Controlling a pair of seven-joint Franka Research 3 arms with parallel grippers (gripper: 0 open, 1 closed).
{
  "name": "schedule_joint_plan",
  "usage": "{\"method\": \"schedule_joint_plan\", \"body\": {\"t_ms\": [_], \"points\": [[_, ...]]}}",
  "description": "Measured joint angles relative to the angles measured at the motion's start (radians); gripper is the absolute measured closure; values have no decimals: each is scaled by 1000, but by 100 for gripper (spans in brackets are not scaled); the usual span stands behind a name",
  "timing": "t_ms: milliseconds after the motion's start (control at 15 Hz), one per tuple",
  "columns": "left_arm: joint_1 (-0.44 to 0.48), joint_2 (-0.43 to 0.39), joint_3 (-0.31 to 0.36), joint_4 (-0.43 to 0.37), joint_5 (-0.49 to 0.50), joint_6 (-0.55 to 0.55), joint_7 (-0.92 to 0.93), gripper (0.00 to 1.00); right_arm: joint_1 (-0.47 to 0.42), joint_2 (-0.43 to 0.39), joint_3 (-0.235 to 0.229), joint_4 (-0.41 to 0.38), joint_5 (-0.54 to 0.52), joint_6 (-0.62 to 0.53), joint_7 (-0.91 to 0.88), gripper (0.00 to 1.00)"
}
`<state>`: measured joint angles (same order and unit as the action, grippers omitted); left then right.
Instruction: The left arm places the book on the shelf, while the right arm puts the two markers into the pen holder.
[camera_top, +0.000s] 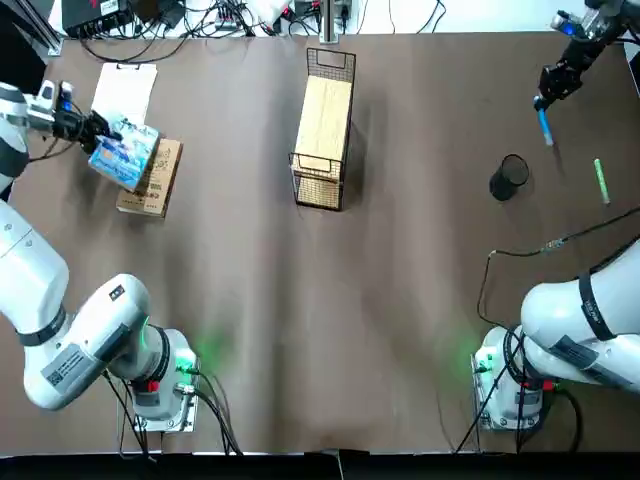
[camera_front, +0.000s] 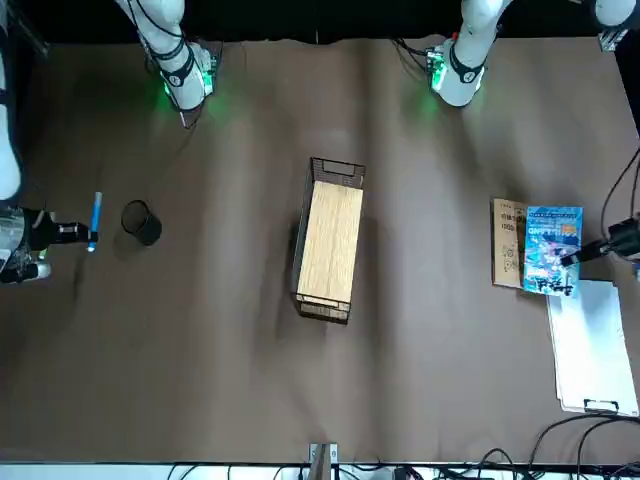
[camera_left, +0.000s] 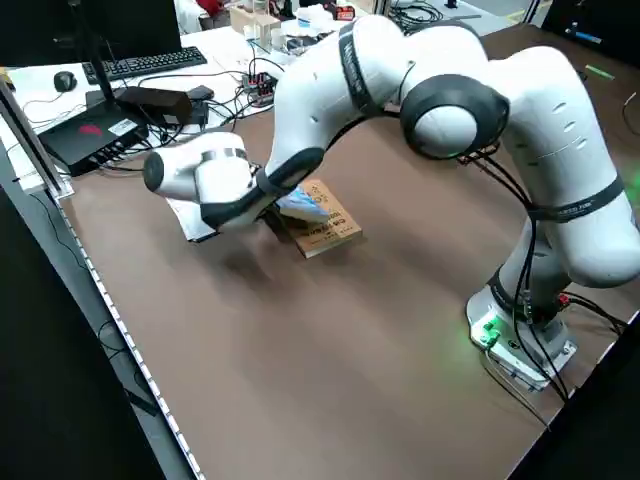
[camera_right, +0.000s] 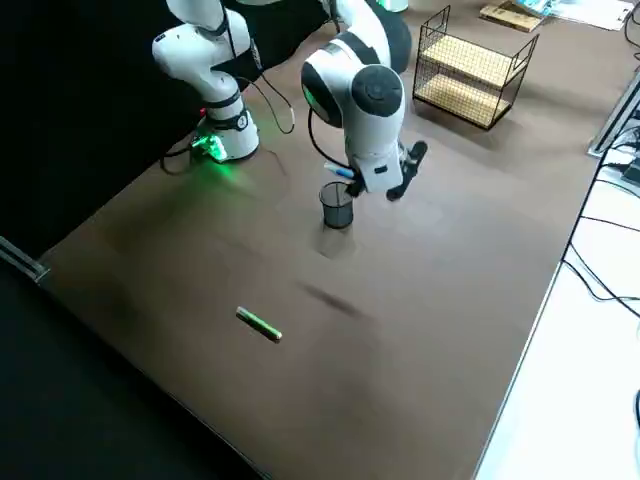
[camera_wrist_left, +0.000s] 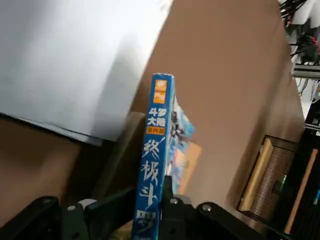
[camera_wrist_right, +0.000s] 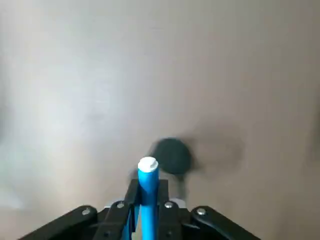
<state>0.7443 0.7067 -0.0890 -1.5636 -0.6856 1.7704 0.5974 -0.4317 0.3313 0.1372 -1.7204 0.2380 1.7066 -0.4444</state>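
Note:
My left gripper (camera_top: 97, 131) is shut on one edge of the light-blue book (camera_top: 126, 155), which is tilted just above a tan-brown book (camera_top: 153, 181) at the far left. In the left wrist view the blue spine (camera_wrist_left: 155, 165) stands between the fingers (camera_wrist_left: 172, 207). The shelf (camera_top: 324, 128), a black wire rack with a wooden top, sits at the middle back. My right gripper (camera_top: 549, 99) is shut on the blue marker (camera_top: 545, 128), raised beyond the black pen holder (camera_top: 509, 177). The right wrist view shows the marker (camera_wrist_right: 148, 192) with the pen holder (camera_wrist_right: 171, 156) below it. The green marker (camera_top: 601, 181) lies on the table right of the holder.
A white paper sheet (camera_top: 125, 90) lies behind the two books. Cables and electronics (camera_top: 200, 15) run along the table's back edge. A black cable (camera_top: 520, 250) trails over the table by the right arm's base. Brown tabletop (camera_top: 320, 320) stretches between the arms' bases and the shelf.

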Motion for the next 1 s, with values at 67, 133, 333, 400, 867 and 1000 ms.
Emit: {"method": "schedule_joint_plan", "body": {"t_ms": [67, 133, 333, 400, 867, 1000], "points": [[0, -29, 0, 3, 0, -22, -34, 76, -2, -1, -1, -1, 66, -20, -50, 82], [-1, -61, -2, 4, 0, -46, -84, 77, -6, 0, -3, -3, 130, -39, -109, 82], [-2, -147, -56, 5, 0, -125, -230, 77, -62, 8, -7, -15, 307, -116, -354, 82], [-3, -165, -81, 4, 0, -160, -261, 77, -92, 14, -9, -22, 361, -145, -452, 82], [-24, -162, -359, -42, -33, -308, -294, 77, -267, 229, -16, -48, 603, -233, -1088, 82], [-97, -150, -416, -47, -63, -286, -298, 77, -278, 285, -16, -47, 652, -245, -1178, 82]]}}
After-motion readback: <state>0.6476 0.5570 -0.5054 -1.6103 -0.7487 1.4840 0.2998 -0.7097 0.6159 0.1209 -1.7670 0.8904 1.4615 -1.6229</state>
